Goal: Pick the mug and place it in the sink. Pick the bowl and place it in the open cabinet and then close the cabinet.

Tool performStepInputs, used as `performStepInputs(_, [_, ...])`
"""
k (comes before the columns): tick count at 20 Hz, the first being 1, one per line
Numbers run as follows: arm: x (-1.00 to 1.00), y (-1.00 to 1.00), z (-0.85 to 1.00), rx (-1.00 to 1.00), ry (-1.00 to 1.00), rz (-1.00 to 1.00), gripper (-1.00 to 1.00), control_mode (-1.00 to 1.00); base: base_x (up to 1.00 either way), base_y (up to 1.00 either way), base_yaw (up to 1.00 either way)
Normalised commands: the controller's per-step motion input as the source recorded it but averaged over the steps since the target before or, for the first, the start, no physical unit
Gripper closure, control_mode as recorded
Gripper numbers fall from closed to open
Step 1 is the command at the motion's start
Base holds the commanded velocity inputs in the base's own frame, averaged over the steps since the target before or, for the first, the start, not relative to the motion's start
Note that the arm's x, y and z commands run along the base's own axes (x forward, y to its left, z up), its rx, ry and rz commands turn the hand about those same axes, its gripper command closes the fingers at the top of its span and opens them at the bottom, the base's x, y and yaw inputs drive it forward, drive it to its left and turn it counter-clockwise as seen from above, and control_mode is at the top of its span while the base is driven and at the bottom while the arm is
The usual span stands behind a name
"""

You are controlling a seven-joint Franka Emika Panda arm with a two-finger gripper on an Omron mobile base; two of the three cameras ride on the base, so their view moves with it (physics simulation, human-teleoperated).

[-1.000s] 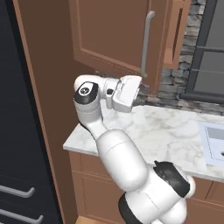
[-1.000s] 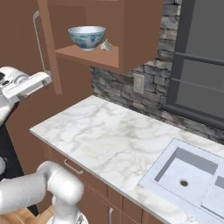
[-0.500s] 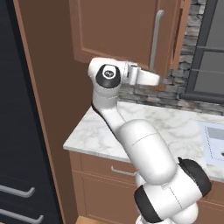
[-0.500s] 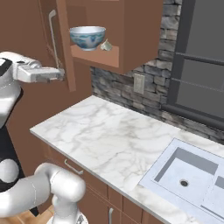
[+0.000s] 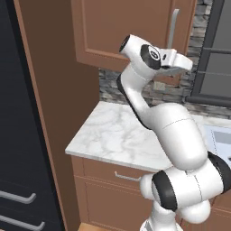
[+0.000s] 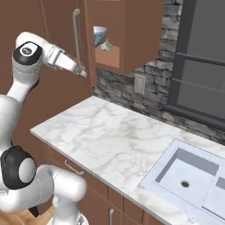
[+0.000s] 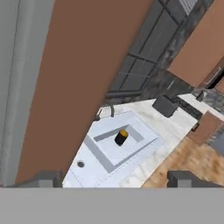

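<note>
Reaching with empty, spread fingers, the gripper sits beside the cabinet door. Bowl on cabinet shelf. Mug in sink.

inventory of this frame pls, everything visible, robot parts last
mug: 1, near-black with orange top, in a basin of the sink
sink: 1, pale blue-white, double basin, set in the counter
bowl: 1, light blue-grey, on the cabinet shelf
small lump: 1, grey-white, on the shelf beside the bowl
cabinet: 1, brown wood wall unit; door partly open, vertical silver bar handle
counter: 1, white marble
backsplash: grey stone, behind the counter
wall outlet: 1, grey, on the backsplash
window: 1, dark frame, above the sink
base cabinets: brown, horizontal handles, under the counter
arm: 1, white with dark joints
gripper: 1, open, at the cabinet door by the handle
</note>
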Motion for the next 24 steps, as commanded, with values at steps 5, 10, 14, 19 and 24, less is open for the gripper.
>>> performStepInputs(5, [0.49, -0.46, -0.46, 0.05, -0.43, 0.33, -1.0, -1.0, 0.0, 0.0, 0.0])
performStepInputs(10, [0.73, -0.12, -0.46, 0.0, -0.64, 0.24, -1.0, -1.0, 0.0, 0.0, 0.0])
performStepInputs(14, [1.0, -0.3, -0.03, 0.14, -0.18, 0.12, -1.0, -1.0, 0.0, 0.0, 0.0])
performStepInputs(19, [1.0, -0.47, 0.0, 0.25, 0.0, 0.09, -1.0, -1.0, 0.0, 0.0, 0.0])
performStepInputs(24, [1.0, -0.4, 0.0, 0.26, 0.04, 0.07, -1.0, -1.0, 0.0, 0.0, 0.0])
